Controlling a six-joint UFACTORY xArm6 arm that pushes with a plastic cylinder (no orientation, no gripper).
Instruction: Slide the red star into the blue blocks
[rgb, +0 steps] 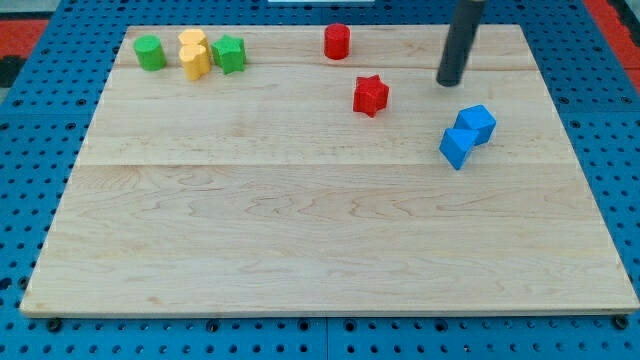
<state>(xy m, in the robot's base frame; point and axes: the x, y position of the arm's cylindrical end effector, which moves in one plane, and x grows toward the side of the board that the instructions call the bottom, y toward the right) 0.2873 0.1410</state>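
The red star (370, 95) lies on the wooden board in the upper middle-right. Two blue blocks touch each other to its lower right: a blue cube (477, 124) and a second blue block (457, 147) just below-left of it. My tip (450, 82) comes down from the view's top edge. It stands to the right of the red star, apart from it, and above the blue blocks, touching neither.
A red cylinder (337, 41) stands near the top edge, above-left of the star. At the top left sit a green cylinder (151, 52), two yellow blocks (195, 54) and a green star-like block (230, 54). The board's right edge (580, 150) lies beyond the blue blocks.
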